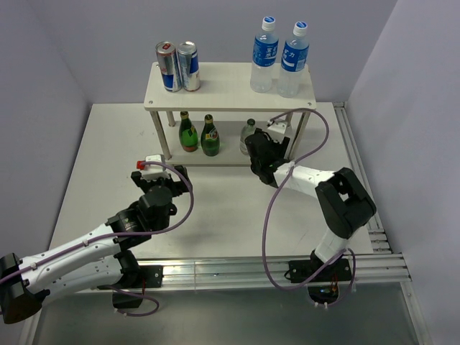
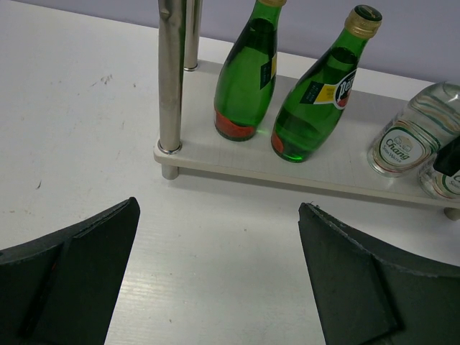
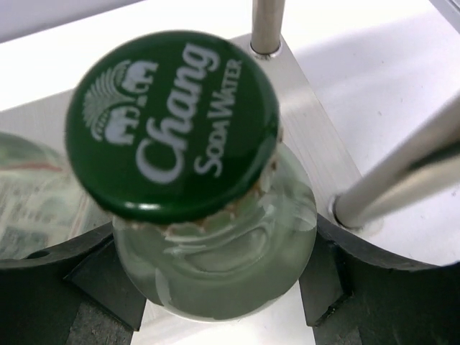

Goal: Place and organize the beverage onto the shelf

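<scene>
The cream-white shelf (image 1: 223, 83) stands at the back of the table. Its top board holds two cans (image 1: 169, 66) and two blue-labelled water bottles (image 1: 264, 56). Its lower board (image 2: 237, 162) holds two green glass bottles (image 2: 248, 72) and a clear Chang soda bottle (image 2: 402, 140). My right gripper (image 1: 260, 149) reaches under the top board and is shut on a second Chang soda water bottle (image 3: 172, 122), which stands upright on the lower board at its right end. My left gripper (image 2: 218, 206) is open and empty over the table in front of the shelf's left end.
A metal shelf leg (image 3: 402, 180) stands close to the right of the held bottle, and another leg (image 3: 266, 25) stands behind it. The front left leg (image 2: 171, 86) is just ahead of my left gripper. Walls close in the table on three sides.
</scene>
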Controlling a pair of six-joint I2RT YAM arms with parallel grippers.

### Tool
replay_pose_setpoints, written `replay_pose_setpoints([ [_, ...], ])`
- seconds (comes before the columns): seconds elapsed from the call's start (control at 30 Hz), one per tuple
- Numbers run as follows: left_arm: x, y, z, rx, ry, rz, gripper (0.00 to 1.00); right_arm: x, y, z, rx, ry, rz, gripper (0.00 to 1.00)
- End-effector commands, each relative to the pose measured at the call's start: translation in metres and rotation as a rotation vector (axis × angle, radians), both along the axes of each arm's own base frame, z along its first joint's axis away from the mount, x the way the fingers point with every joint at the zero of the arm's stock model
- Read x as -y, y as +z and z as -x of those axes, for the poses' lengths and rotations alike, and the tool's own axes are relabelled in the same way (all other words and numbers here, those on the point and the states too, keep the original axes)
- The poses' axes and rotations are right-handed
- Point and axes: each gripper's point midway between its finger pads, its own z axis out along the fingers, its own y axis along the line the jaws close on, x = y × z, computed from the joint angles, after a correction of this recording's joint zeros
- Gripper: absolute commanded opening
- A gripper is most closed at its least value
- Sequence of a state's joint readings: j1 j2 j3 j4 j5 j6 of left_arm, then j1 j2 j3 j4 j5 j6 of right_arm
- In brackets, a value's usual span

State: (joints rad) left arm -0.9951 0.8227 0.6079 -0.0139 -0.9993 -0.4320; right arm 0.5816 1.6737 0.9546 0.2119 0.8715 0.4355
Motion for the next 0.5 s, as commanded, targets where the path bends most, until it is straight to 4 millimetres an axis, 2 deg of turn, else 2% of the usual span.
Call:
replay_pose_setpoints([
  [0.0,0.002,0.004,-0.002,0.018,-0.001,0.032,0.99,-0.009,0.035,-0.027,0.132,-0.021,-0.073,0.0],
  [0.1,0.001,0.005,-0.001,0.021,-0.001,0.036,0.99,-0.009,0.028,-0.034,0.125,-0.031,-0.062,0.0],
  [0.3,0.0,0.006,0.0,0.022,-0.005,0.042,0.99,-0.006,0.025,-0.034,0.12,-0.056,-0.064,0.0],
  [0.33,0.001,0.006,0.0,0.022,-0.006,0.046,0.99,-0.005,0.027,-0.035,0.122,-0.065,-0.067,0.03],
  [0.37,0.0,0.006,0.0,0.023,-0.005,0.047,0.99,-0.004,0.026,-0.035,0.12,-0.071,-0.068,0.11],
  [0.4,0.0,0.006,0.0,0.023,-0.004,0.048,0.99,-0.003,0.025,-0.035,0.118,-0.07,-0.066,0.23],
  [0.43,0.0,0.006,0.0,0.021,-0.004,0.047,0.99,-0.002,0.026,-0.034,0.118,-0.075,-0.065,0.47],
  [0.47,0.0,0.007,0.001,0.023,-0.006,0.05,0.99,-0.001,0.026,-0.033,0.118,-0.078,-0.064,0.56],
])
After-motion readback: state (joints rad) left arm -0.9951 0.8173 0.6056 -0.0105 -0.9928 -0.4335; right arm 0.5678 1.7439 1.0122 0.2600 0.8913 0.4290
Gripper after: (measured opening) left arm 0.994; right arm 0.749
